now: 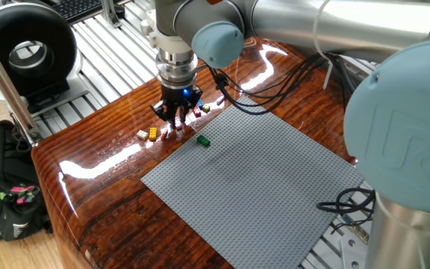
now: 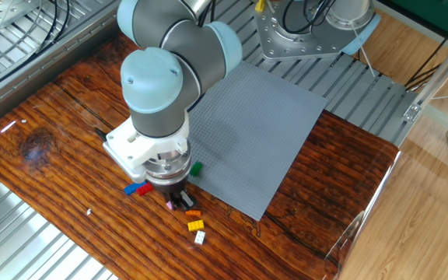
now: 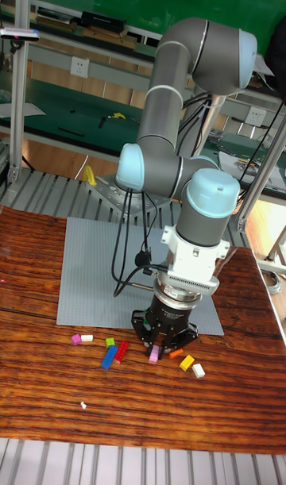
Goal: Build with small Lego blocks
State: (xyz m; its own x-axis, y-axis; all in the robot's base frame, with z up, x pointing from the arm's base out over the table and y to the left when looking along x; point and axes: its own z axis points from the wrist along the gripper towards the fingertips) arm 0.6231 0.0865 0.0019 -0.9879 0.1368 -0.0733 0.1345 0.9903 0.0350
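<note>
My gripper (image 3: pixel 161 348) hangs low over the wooden table beside the grey baseplate (image 1: pixel 260 179), its fingers spread open. A pink brick (image 3: pixel 153 357) lies on the table just under and between the fingertips, partly hidden. To one side lie an orange brick (image 3: pixel 175 353), a yellow brick (image 3: pixel 187 363) and a white brick (image 3: pixel 198 370). On the other side are a red brick (image 3: pixel 121 352), a blue brick (image 3: pixel 109 358) and several more small ones. One green brick (image 1: pixel 203 140) sits on the baseplate's edge. The gripper (image 1: pixel 175 123) (image 2: pixel 179 201) shows in both fixed views.
The baseplate (image 2: pixel 263 124) covers much of the table. Black cables (image 1: pixel 275 86) trail over the far side of the table. A black round device (image 1: pixel 28 52) stands on the slatted metal frame beside it, and a backpack (image 1: pixel 6 187) sits on the floor.
</note>
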